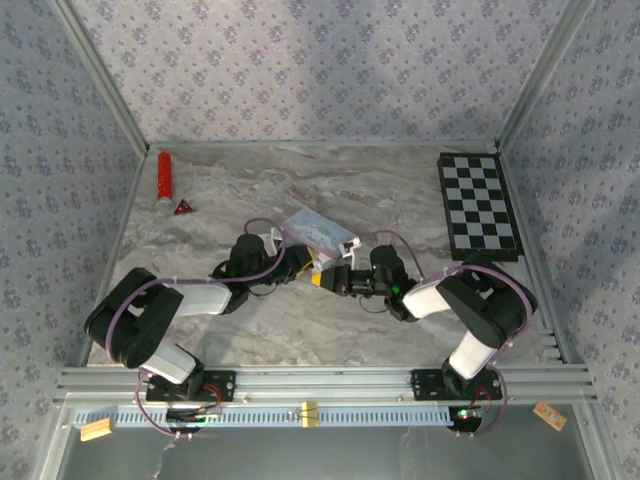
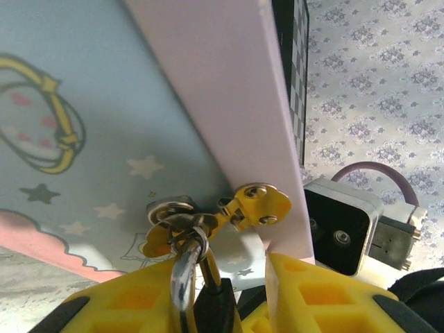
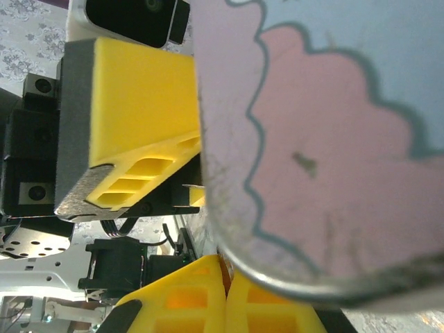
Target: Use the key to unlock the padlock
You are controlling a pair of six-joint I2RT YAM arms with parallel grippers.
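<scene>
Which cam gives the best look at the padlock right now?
Left wrist. The small black block-shaped padlock with its metal shackle hangs close-up from the hasp of the pastel cartoon tin, between yellow jaws. Top external: too small to pick out from that height. Right wrist: the tin's edge blocks that spot.

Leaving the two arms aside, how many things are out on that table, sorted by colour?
Red: 2 (tube, small triangle)
Pastel: 1 (cartoon tin)
Black and white: 1 (checkerboard)
Black: 1 (padlock)
Total: 5
</scene>
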